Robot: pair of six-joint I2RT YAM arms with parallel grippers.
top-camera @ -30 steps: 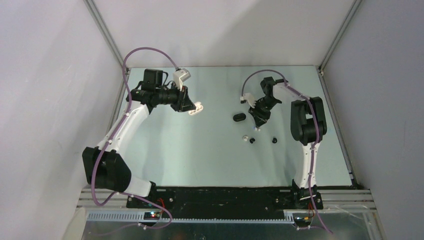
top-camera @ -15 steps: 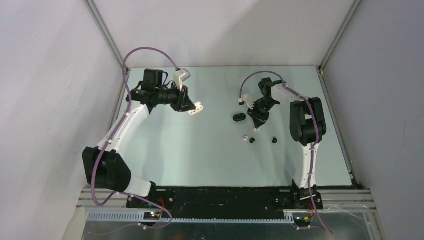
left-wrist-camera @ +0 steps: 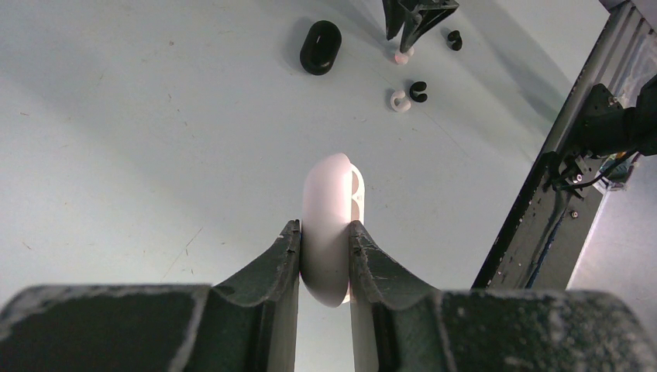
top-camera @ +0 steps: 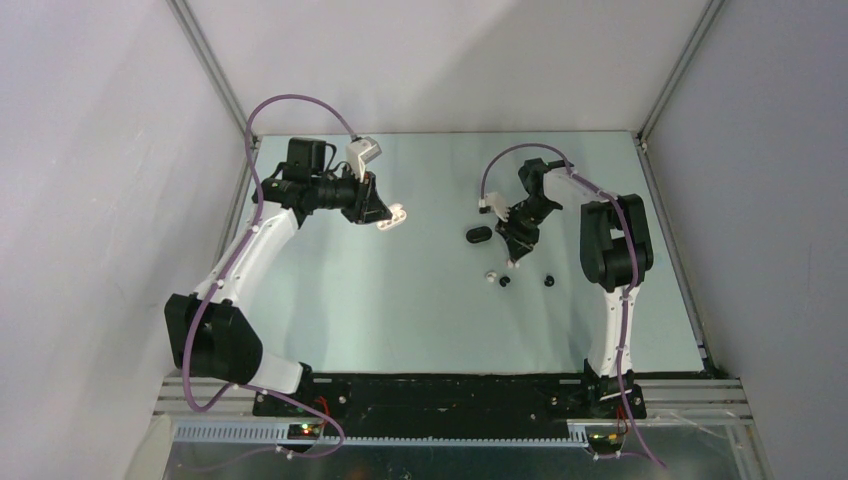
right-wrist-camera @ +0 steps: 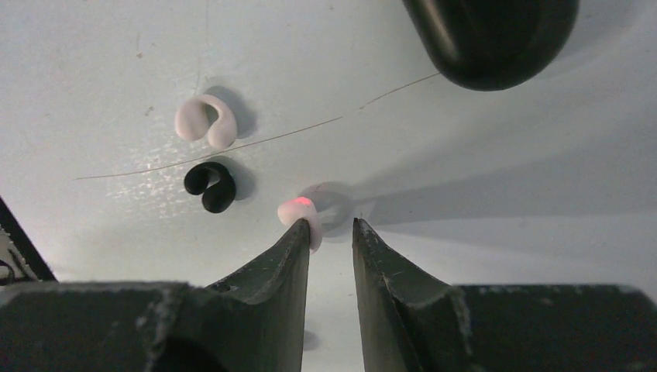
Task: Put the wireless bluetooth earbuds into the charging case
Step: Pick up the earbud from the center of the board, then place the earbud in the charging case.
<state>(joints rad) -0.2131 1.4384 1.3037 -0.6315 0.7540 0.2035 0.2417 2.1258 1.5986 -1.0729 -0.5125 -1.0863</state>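
White earbud: tiny, glossy, rounded. It lies on the table, touching one fingertip of the right gripper. The jaws stand narrowly apart with nothing pinched between them.

We judge the step to be the pick-up of this bud. The next move calls for centring the jaws on it, then closing.

Second white bud and black bud, both C-shaped, lie near. The black case, a smooth pill, lies beyond. The left gripper clamps the white case, well apart from the buds.

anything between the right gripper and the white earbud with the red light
Nothing visible. That white earbud sits right at the tip of the right gripper; another white earbud and a black earbud lie aside.
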